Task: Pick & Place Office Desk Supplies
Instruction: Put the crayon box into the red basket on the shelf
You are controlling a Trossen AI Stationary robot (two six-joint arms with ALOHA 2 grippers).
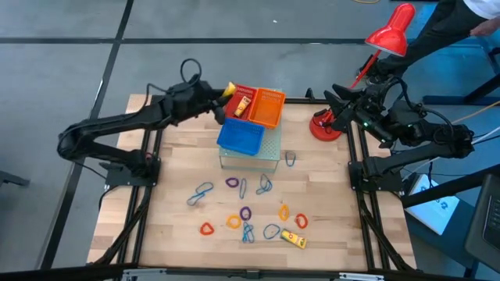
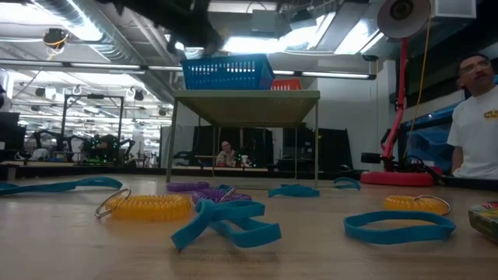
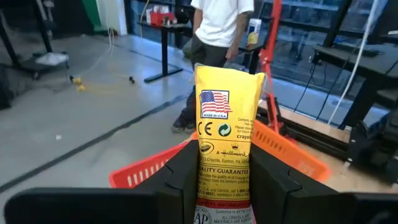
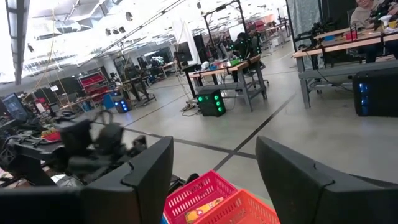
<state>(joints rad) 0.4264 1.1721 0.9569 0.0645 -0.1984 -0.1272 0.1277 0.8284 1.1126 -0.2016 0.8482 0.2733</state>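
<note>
Yellow crayon box (image 3: 225, 146) held upright over the baskets

The left arm is stretched across to the raised shelf, its pincer (image 1: 221, 98) clamped on the box above the red basket (image 1: 244, 97). The right pincer (image 1: 332, 100) is kept open near the lamp base (image 1: 325, 127). Loops (image 1: 245, 213) and another yellow box (image 1: 293, 240) are scattered on the tabletop (image 1: 172, 168).

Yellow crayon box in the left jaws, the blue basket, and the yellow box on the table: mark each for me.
yellow crayon box (image 3: 225, 134): left wrist view, middle of its printed face.
blue basket (image 1: 240, 136): high view, centre of its floor.
yellow box on the table (image 1: 293, 240): high view, middle of its top face.
</note>
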